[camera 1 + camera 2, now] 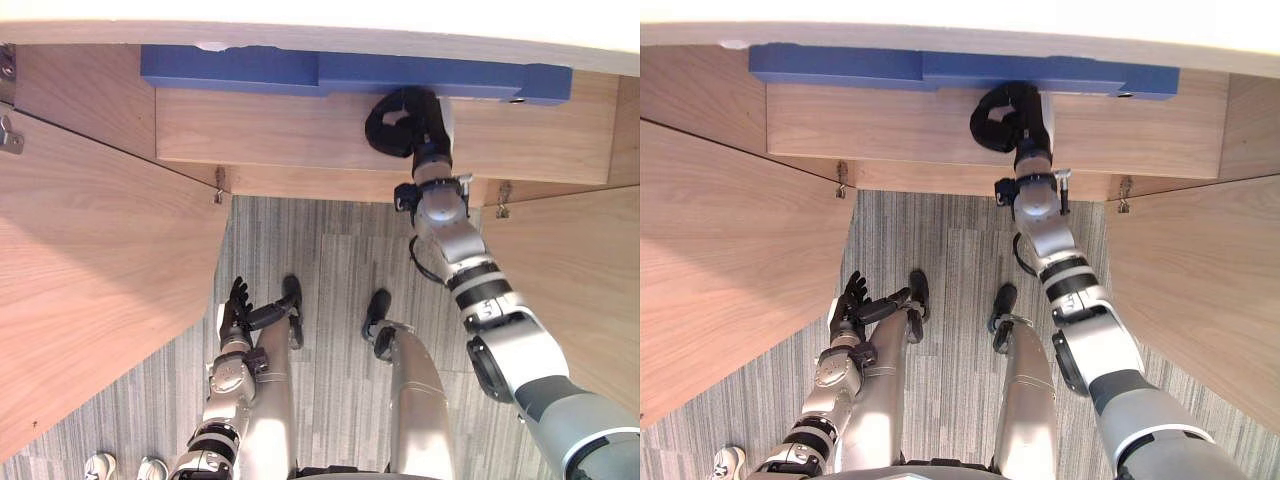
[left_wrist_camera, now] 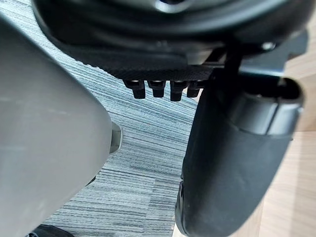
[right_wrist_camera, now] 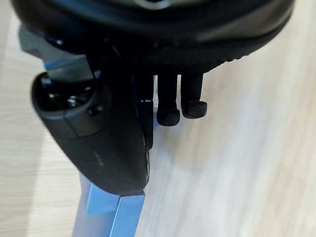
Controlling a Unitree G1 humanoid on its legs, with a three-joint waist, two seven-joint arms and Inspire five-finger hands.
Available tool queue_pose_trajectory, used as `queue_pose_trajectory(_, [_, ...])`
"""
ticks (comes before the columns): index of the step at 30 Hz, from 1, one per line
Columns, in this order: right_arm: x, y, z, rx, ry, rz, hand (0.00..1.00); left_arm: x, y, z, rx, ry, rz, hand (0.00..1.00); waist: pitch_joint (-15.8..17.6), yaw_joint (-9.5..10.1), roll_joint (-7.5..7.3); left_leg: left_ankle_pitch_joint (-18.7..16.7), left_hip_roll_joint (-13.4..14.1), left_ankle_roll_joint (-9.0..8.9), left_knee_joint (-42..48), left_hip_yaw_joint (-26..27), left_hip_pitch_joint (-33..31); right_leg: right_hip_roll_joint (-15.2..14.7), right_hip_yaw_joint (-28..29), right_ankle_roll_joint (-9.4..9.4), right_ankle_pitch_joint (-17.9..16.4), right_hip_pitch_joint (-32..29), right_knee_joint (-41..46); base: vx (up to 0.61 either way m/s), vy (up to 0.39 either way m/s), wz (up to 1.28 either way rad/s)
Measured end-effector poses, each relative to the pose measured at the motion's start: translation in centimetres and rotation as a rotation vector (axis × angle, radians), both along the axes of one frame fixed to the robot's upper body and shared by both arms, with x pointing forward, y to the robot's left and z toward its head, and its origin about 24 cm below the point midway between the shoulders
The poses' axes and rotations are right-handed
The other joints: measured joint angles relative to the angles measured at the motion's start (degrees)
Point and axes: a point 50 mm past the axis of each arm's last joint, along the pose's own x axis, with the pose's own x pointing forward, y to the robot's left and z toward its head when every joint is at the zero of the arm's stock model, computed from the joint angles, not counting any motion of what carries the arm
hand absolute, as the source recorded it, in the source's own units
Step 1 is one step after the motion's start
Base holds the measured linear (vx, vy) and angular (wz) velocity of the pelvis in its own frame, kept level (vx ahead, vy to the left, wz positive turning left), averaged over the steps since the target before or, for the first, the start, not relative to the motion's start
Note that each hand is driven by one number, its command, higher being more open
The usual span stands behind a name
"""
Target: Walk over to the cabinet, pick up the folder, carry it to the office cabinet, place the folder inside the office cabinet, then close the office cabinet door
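Note:
The blue folder (image 1: 250, 68) lies flat at the back of the wooden cabinet shelf (image 1: 290, 135), partly under the pale cabinet top. My right hand (image 1: 400, 122) reaches onto the shelf at the folder's near edge, right of its middle. Its fingers are curled. In the right wrist view the thumb (image 3: 98, 128) lies over the folder (image 3: 116, 215) and presses close to the nearest finger. My left hand (image 1: 238, 305) hangs low by my side with straight fingers (image 2: 158, 89), holding nothing.
The cabinet's two wooden doors stand swung out, the left door (image 1: 90, 270) and the right door (image 1: 575, 280) flanking me. Grey striped carpet (image 1: 320, 260) lies between them. A person's pale shoes (image 1: 120, 467) show at the lower left.

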Motion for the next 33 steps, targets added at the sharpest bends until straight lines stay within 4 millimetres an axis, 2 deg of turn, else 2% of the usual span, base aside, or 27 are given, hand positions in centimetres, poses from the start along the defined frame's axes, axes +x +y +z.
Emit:
queue_pose_trajectory(2, [0.2,0.0,-0.1,-0.006,0.016,-0.007,0.00,0.0,-0.1,0.0,-0.008,-0.004,0.007,1.00,0.00,0.08,0.01,0.03,-0.30,0.04,0.11,-0.12,-0.19,-0.51,-0.36,-0.09,-0.06,-0.37,0.76,0.00,-0.013,0.08])
queue_pose_trajectory(7, [0.9,-0.2,2.0,-0.013,-0.003,-0.050,0.00,0.5,-0.3,0.9,-0.011,-0.051,0.021,1.00,0.05,-0.16,0.11,1.40,-1.24,0.27,0.50,-1.13,-3.45,-1.76,-1.88,-0.79,-0.48,-3.08,2.55,-0.06,-0.025,0.14])
queue_pose_trajectory(14, [1.0,-1.2,2.8,-0.007,-0.016,-0.088,0.00,0.6,-0.5,1.3,-0.017,-0.067,0.025,1.00,0.18,-0.16,0.36,2.27,-1.16,0.16,0.71,-0.97,-4.05,-2.61,-2.89,-1.23,-0.69,-3.52,3.98,-0.05,-0.033,0.12])
queue_pose_trajectory(16, [-0.8,-1.4,3.1,0.022,-0.118,-0.052,0.00,0.6,-0.5,1.2,-0.018,-0.063,0.023,1.00,0.18,-0.25,0.36,2.49,-0.99,0.51,0.82,-0.63,-3.59,-2.59,-2.84,-1.21,-0.68,-3.02,4.11,0.00,0.000,0.00])
queue_pose_trajectory(18, [-2.3,-1.5,2.2,0.042,-0.170,-0.023,0.00,0.4,-0.6,0.7,-0.020,-0.029,0.019,1.00,0.20,-0.85,0.38,2.47,-0.89,0.50,0.56,-0.10,-1.37,-2.58,-2.79,-1.20,-0.69,-0.66,3.47,0.09,-0.015,0.00])
queue_pose_trajectory(19, [-3.7,-1.7,0.6,0.050,-0.188,0.002,0.00,-0.1,-0.7,0.1,-0.021,0.006,0.009,1.00,0.20,-1.08,0.37,2.44,-0.92,0.47,-0.85,0.25,1.96,-2.52,-2.79,-1.17,-0.68,2.57,2.11,0.10,-0.017,0.01])
queue_pose_trajectory(20, [-4.1,-1.8,0.1,0.052,-0.188,0.007,0.00,-0.2,-0.7,0.0,-0.020,0.011,0.008,1.00,0.20,-1.10,0.36,2.39,-0.96,0.44,-1.22,0.34,2.79,-2.50,-2.78,-1.16,-0.68,3.29,1.71,0.08,-0.020,0.00])
queue_pose_trajectory(22, [-7.0,-1.8,-4.4,0.064,-0.142,0.082,0.00,-1.4,-0.9,-1.3,-0.009,0.068,-0.023,1.00,0.17,-1.34,0.31,2.37,-1.24,0.35,-5.01,1.41,9.81,-2.14,-2.34,-0.65,-0.37,9.44,-1.88,0.07,-0.020,-0.09])
queue_pose_trajectory(23, [-7.7,-1.7,-5.7,0.066,-0.115,0.100,0.00,-1.9,-0.9,-1.6,-0.004,0.086,-0.029,1.00,0.17,-1.62,0.30,2.44,-1.36,0.26,-6.08,1.62,11.54,-1.99,-2.17,-0.46,-0.24,10.93,-2.90,0.08,-0.027,-0.13])
queue_pose_trajectory(24, [-8.9,-1.5,-8.3,0.062,-0.043,0.134,0.00,-2.7,-0.6,-2.3,0.017,0.122,-0.045,1.00,0.13,-2.31,0.26,2.76,-1.59,-0.07,-8.50,1.97,14.64,-1.65,-1.99,-0.22,0.16,13.61,-4.96,0.07,-0.028,-0.10])
queue_pose_trajectory(25, [-9.5,-1.5,-9.7,0.057,0.003,0.143,0.00,-3.1,-0.4,-2.7,0.024,0.140,-0.055,1.00,0.08,-2.73,0.23,2.99,-1.60,-0.34,-9.80,2.17,16.12,-1.31,-1.92,-0.15,0.56,14.91,-6.27,0.09,-0.040,-0.16])
queue_pose_trajectory(26, [-10.8,-1.9,-12.3,0.060,0.091,0.134,0.00,-3.8,0.0,-3.4,0.050,0.180,-0.075,1.00,-0.21,-2.91,0.16,3.66,-1.54,-0.52,-12.58,2.61,18.65,-0.55,-1.71,-0.16,1.51,17.07,-9.11,0.12,-0.043,-0.21])
queue_pose_trajectory(27, [-12.1,-2.4,-14.8,0.048,0.178,0.116,0.00,-4.4,0.6,-3.9,0.074,0.218,-0.083,1.00,-0.45,-3.11,-0.13,4.61,-1.54,-0.66,-15.56,3.12,21.29,0.19,-1.48,-0.08,2.57,19.27,-11.99,0.13,-0.043,-0.24])
queue_pose_trajectory(28, [-12.7,-2.5,-16.0,0.041,0.222,0.107,0.00,-4.7,0.9,-4.2,0.084,0.238,-0.082,1.00,-0.63,-3.40,-0.38,5.14,-1.54,-0.55,-16.79,3.40,22.66,0.55,-1.26,-0.07,3.05,20.29,-13.31,0.16,-0.040,-0.25])
queue_pose_trajectory(30, [-15.4,-3.5,-20.9,0.027,0.411,0.032,0.00,-6.4,1.9,-5.5,0.120,0.331,-0.096,1.00,-2.33,-4.63,-0.69,5.92,-1.43,-1.02,-20.41,4.49,27.55,1.60,-0.85,0.37,4.32,24.94,-17.47,0.18,-0.021,-0.24])
queue_pose_trajectory(31, [-16.0,-3.8,-22.1,0.029,0.462,0.005,1.00,-6.9,2.0,-5.7,0.127,0.349,-0.102,1.00,-2.56,-4.71,-0.89,5.93,-1.43,-1.03,-21.42,5.06,29.36,1.81,-0.38,0.54,4.51,26.34,-18.40,0.20,0.002,-0.33])
queue_pose_trajectory(33, [-18.9,-4.9,-26.1,0.045,0.640,-0.081,1.00,-8.8,2.4,-6.6,0.141,0.409,-0.107,1.00,-6.44,-5.40,-1.01,6.08,-1.53,-1.28,-24.79,6.73,33.27,2.62,0.93,1.05,5.66,29.47,-22.36,0.19,0.009,-0.42])
